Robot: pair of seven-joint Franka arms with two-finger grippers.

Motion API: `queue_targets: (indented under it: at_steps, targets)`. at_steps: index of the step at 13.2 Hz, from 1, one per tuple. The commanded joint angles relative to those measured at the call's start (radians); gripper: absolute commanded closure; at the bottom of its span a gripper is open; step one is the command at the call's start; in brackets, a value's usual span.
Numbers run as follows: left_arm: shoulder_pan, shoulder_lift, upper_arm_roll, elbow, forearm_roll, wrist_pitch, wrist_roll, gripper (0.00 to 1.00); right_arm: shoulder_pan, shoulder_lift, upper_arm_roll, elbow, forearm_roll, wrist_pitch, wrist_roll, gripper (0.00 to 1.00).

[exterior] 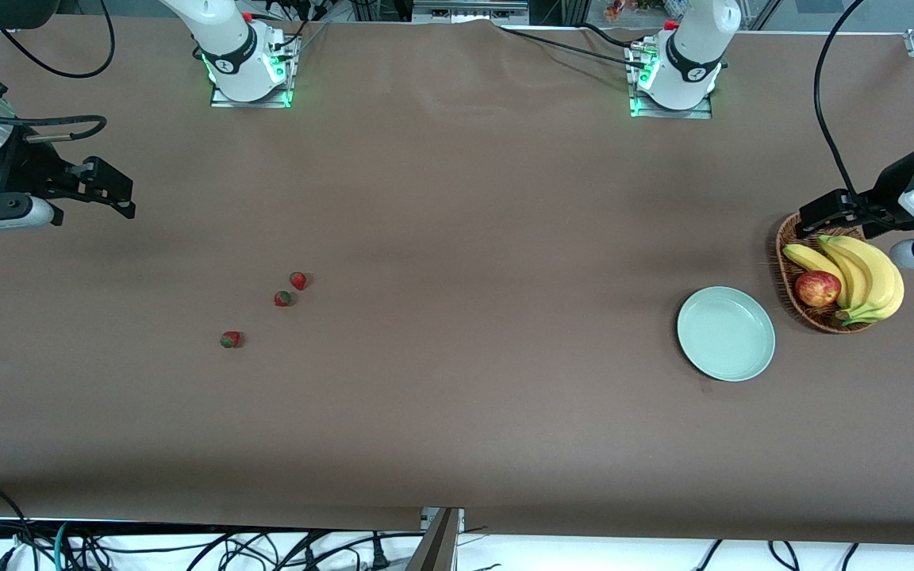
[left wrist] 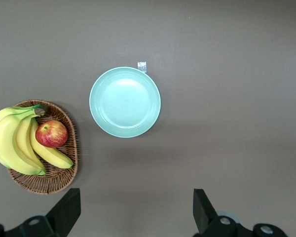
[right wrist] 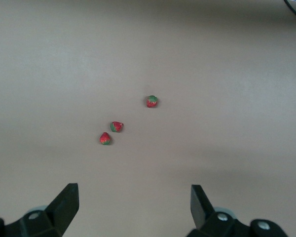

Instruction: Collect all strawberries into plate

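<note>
My right gripper (exterior: 120,190) hangs in the air over the bare brown paper-covered bench (exterior: 457,238) at the right arm's end, its jaws spread wide with nothing between them. In my right wrist view the two dark fingertips (right wrist: 66,200) stand far apart at the frame's edge, and the bench shows between them.

Three tiny red strawberries with green leafy caps lie on the bench near that gripper, closer to the front camera than it is. Two of them sit just beside each other, not touching: the farthest strawberry (exterior: 297,280) and the middle strawberry (exterior: 282,298). The nearest strawberry (exterior: 230,339) lies a little apart from that pair, closer to the front camera and toward the right arm's end. None of them is on the plate.

My left gripper (exterior: 810,218) hovers over the farther rim of the brown oval wicker basket (exterior: 784,254) at the left arm's end, its jaws also wide open and holding nothing. The basket holds a bunch of yellow bananas (exterior: 862,274) and a red-yellow apple (exterior: 817,289), the apple resting against the bananas.

The round, shallow, pale mint-green plate (exterior: 726,333) sits flat on the bench just beside the basket, slightly closer to the front camera, and it is well apart from the strawberries.
</note>
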Motion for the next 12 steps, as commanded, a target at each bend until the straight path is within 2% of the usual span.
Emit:
queue_targets:
  at_steps: [1,12]
  targets:
    - [0.001,0.016,-0.003,0.033,0.009,-0.011,-0.005,0.00,0.000,0.001,0.007,0.010,-0.014,0.001,0.010,0.00]
    - [0.004,0.022,-0.001,0.033,0.008,-0.011,-0.005,0.00,-0.006,0.014,0.004,0.010,-0.019,0.003,0.004,0.00]
